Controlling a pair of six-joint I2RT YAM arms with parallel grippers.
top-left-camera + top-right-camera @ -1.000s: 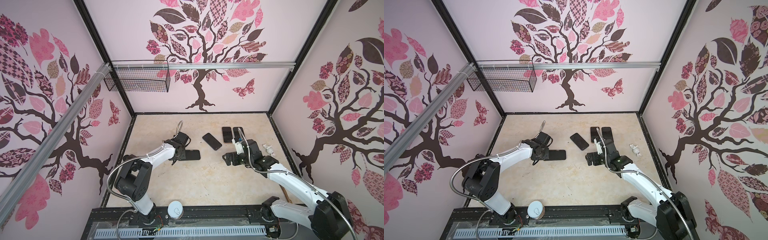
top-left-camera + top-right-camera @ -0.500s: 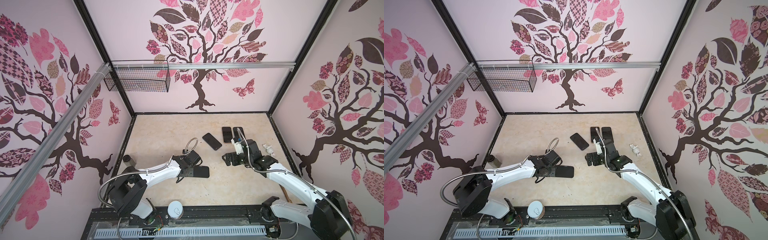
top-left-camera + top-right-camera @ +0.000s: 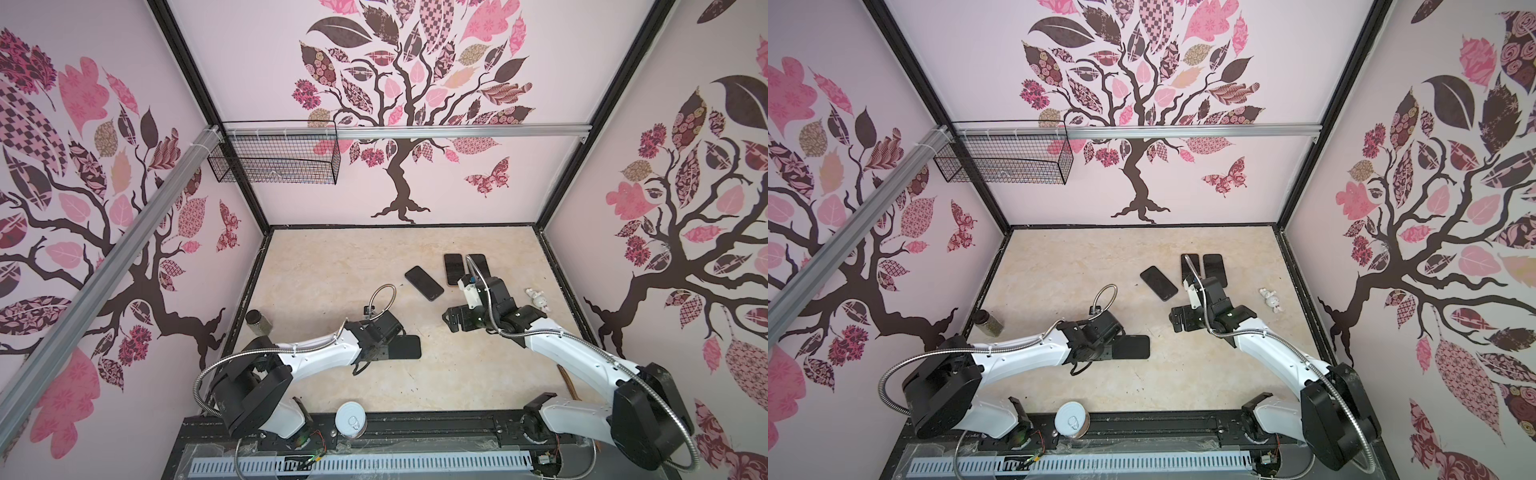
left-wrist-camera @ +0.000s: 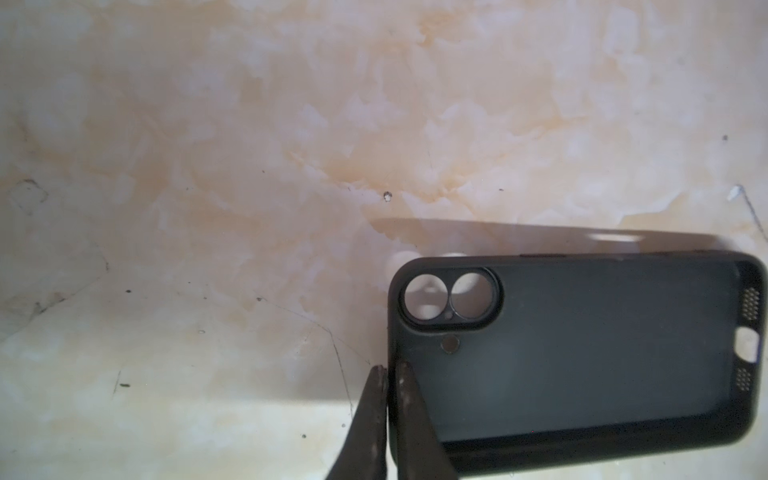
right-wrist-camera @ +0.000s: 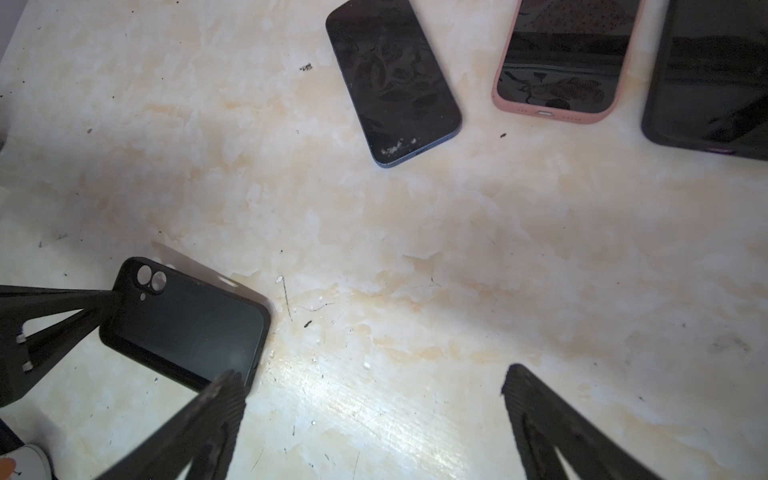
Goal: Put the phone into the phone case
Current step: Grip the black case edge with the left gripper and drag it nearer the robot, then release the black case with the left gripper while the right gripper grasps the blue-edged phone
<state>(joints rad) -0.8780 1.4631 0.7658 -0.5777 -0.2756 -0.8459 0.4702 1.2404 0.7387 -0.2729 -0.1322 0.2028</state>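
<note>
The left gripper (image 4: 388, 370) pinches the camera-end rim of the case (image 4: 582, 353), one finger inside, one outside, nearly together. The case is matte black, open side up, with a twin-lens cutout and speaker holes at its far end. It sits left of centre, near the front of the table (image 3: 332, 270); whether it rests there or hangs just above is unclear. The phone (image 3: 424, 282), dark, bare and screen up, lies diagonally farther back, apart from the case. The right gripper (image 5: 372, 376) hovers spread wide over bare table. Beyond it lie a pink-cased phone (image 5: 561, 62) and a black-cased phone (image 5: 715, 75).
</note>
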